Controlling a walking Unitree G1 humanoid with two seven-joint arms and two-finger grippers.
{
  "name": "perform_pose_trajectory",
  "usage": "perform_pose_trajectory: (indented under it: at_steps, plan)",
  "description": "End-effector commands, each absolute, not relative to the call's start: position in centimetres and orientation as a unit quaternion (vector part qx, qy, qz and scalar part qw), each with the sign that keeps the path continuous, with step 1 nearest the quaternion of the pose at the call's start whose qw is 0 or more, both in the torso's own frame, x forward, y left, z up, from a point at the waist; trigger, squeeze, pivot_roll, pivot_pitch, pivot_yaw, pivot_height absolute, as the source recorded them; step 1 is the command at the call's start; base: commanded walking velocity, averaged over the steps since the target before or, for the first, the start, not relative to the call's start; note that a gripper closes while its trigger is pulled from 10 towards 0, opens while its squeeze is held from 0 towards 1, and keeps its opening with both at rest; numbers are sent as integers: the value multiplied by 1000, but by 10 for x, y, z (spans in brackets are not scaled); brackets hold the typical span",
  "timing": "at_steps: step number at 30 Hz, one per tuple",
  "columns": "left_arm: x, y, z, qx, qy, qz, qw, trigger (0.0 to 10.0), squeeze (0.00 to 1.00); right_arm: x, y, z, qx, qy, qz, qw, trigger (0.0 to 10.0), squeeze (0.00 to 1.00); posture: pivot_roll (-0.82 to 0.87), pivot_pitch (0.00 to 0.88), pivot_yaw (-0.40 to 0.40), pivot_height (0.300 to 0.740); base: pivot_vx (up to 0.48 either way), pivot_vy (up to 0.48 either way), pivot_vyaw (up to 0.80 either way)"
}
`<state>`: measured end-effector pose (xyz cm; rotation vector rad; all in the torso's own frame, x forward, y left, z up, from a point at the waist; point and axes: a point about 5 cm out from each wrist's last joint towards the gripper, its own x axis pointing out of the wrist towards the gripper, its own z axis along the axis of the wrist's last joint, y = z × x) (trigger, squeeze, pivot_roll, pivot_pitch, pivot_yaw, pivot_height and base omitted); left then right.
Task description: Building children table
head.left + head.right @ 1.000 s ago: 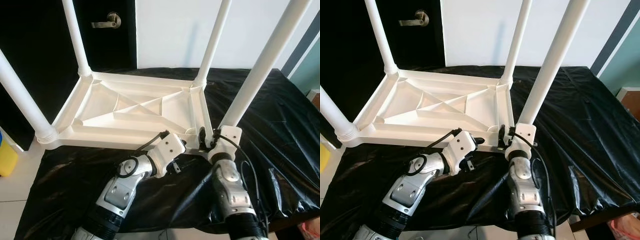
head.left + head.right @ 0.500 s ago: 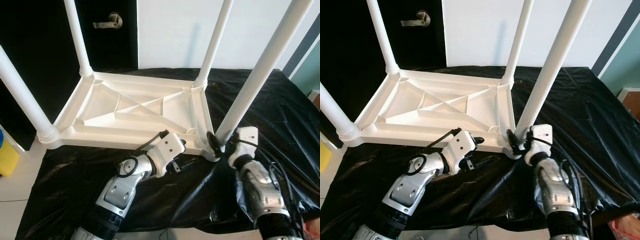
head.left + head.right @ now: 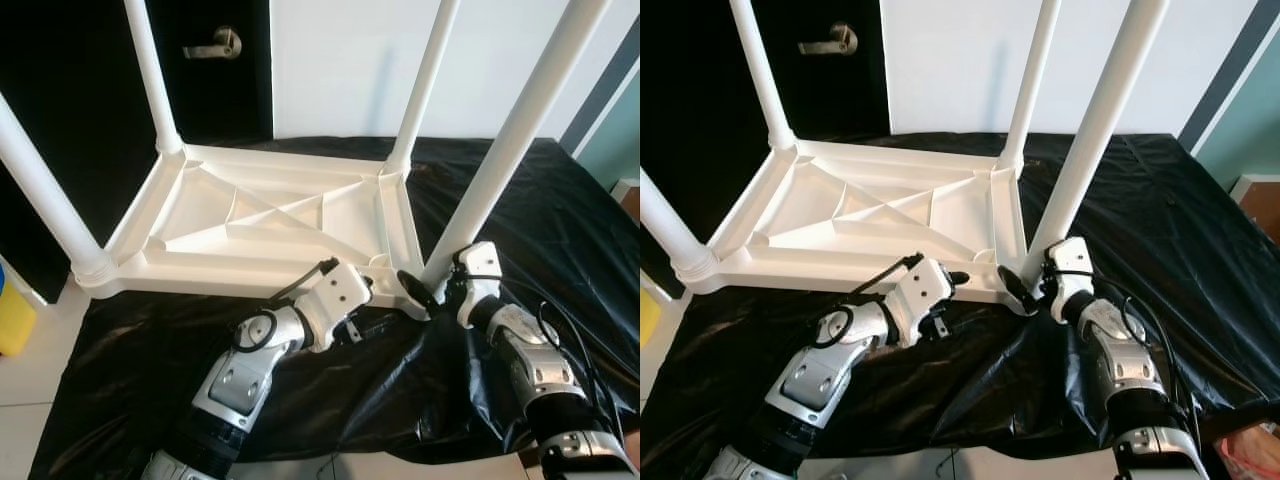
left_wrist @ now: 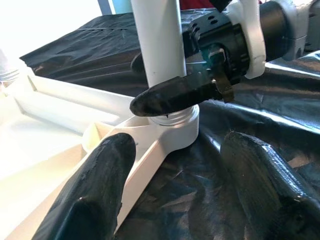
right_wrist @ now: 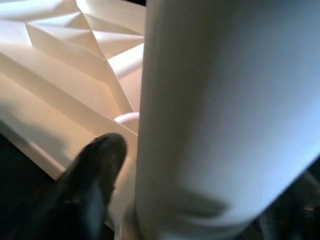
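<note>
**Right gripper shifted around the near leg base**

Nearest us, the left gripper [image 3: 362,300] hovers above the near rim of the upturned white plastic children's table [image 3: 262,225], its jaws spread and holding nothing, aimed at the corner socket. Just beyond, the right gripper [image 3: 432,287] has swung from directly below the white cylindrical near-right leg [image 3: 508,150] to its outer side; one black finger [image 4: 172,95] lies across the leg just above the threaded collar. Its jaws straddle the leg; we cannot tell whether they pinch it. We judge this a regrip for further tightening. The table lies on the desk covered in black plastic sheeting [image 3: 560,210], with all four legs standing. Behind stands a dark door with a metal lever handle [image 3: 217,42].
</note>
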<state>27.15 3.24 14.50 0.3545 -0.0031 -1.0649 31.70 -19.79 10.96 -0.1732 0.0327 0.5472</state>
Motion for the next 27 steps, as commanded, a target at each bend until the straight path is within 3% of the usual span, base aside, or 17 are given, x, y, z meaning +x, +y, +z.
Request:
perform_pose_trajectory:
  at_steps: [1,14,15,18,19,27]
  plan:
    - [275,33,145,172,-6,-480,860,10000,0,318,-194,107,-98,26,285,953,0,0,22,0,-76,740,0,0,0]
    - [274,35,145,171,-5,-475,864,10000,0,315,-199,93,-111,50,290,949,0,0,25,0,-74,740,0,0,0]
    - [275,35,146,170,-5,-475,863,10000,0,315,-201,93,-110,51,281,952,4941,0,24,0,-73,740,0,0,0]
    - [275,35,146,170,-5,-475,863,10000,0,315,-202,92,-110,52,276,953,4941,0,24,0,-73,740,0,0,0]
    - [275,35,146,171,-5,-476,863,10000,0,318,-209,88,-119,63,223,965,10000,0,22,0,-69,740,0,0,0]
    - [274,35,146,171,-4,-477,862,10000,0,317,-213,82,-104,69,138,982,10000,0,22,0,-68,740,0,0,0]
